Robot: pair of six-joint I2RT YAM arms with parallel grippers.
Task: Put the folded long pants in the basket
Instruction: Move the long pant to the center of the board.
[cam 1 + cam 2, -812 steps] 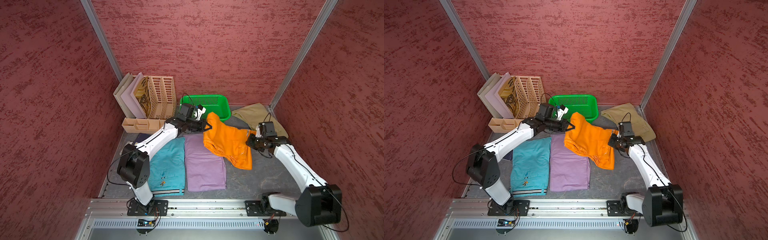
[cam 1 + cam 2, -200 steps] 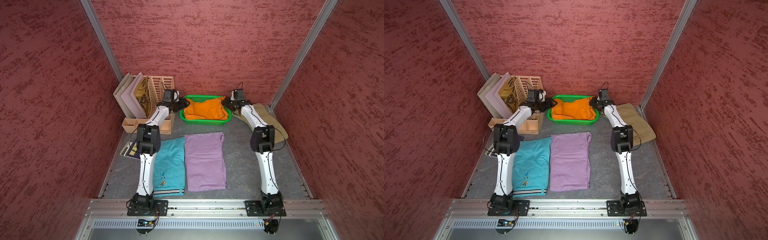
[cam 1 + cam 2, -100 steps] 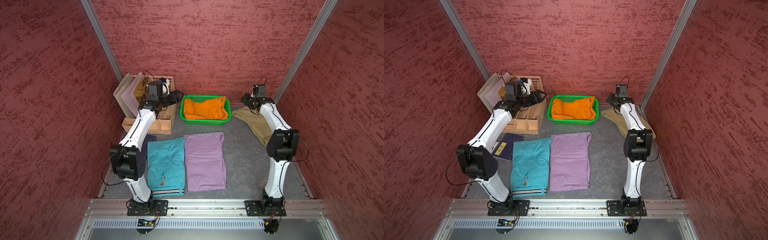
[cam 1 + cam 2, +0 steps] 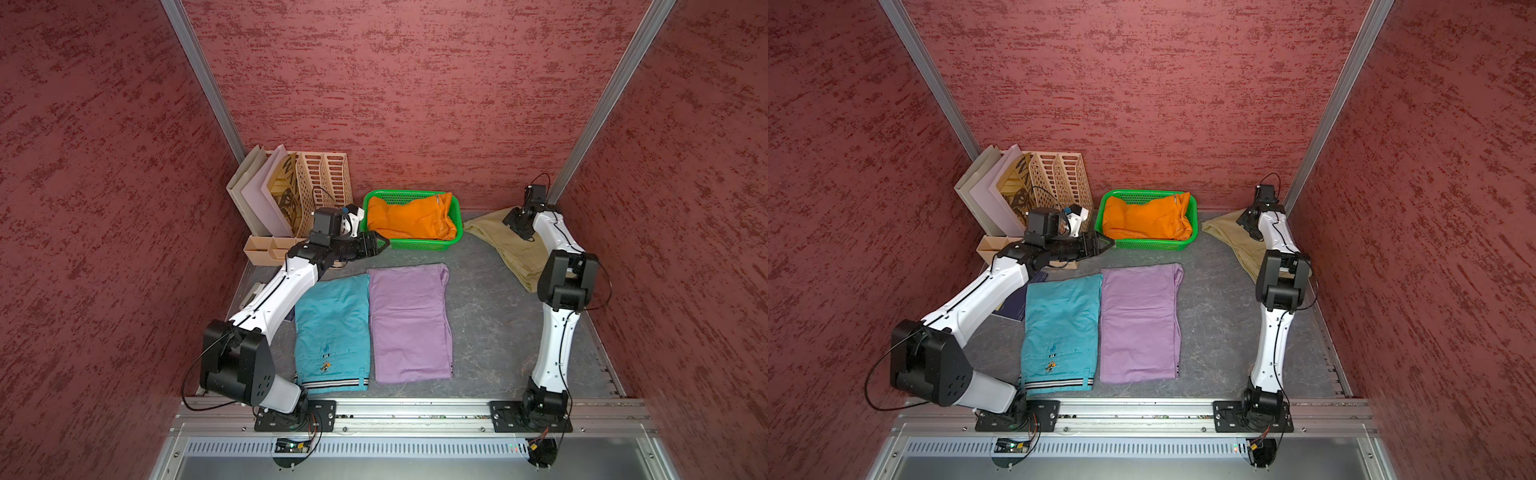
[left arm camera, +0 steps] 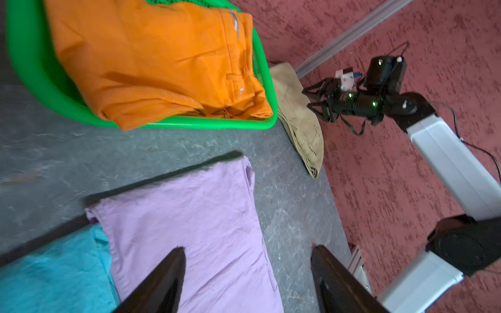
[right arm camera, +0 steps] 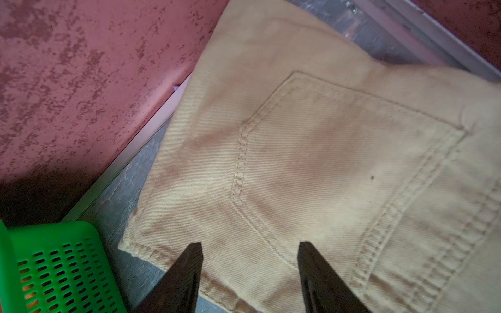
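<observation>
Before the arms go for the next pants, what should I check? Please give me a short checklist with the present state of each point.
1. Orange pants lie inside the basket: ok, though one fold overhangs its front rim.
2. Left jaws open and empty: ok.
3. Right jaws open and empty, above the khaki pants: ok.
4. Lilac pants and teal pants folded flat, side by side on the table: ok.
5. Room in the basket for three more pairs: cannot tell.
</observation>
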